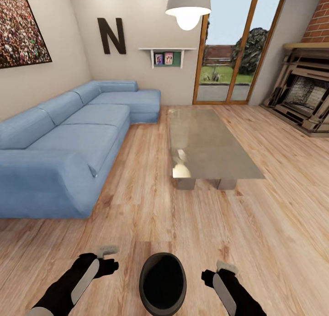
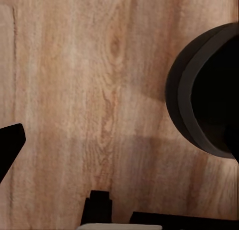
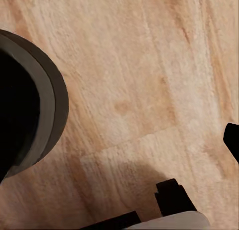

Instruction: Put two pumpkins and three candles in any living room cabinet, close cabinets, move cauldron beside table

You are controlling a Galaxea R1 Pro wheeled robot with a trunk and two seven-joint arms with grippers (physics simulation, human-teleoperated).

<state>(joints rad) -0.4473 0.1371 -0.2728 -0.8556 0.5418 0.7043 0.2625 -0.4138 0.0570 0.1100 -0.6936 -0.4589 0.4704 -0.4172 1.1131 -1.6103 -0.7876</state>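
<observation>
Sitting between two tools, one cauldron (image 1: 162,284); one table (image 1: 210,147) ahead

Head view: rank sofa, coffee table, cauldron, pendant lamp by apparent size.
1. sofa
2. coffee table
3. cauldron: sits much nearer the camera than the lamp
4. pendant lamp

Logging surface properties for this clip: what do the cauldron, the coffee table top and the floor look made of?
Cauldron: matte black, thick-walled, looks like cast iron or dark plastic; no shine. Table: glossy grey top, glass or polished metal, mirroring the lamp. Floor: light wood planks with visible grain and knots, satin finish.
</observation>
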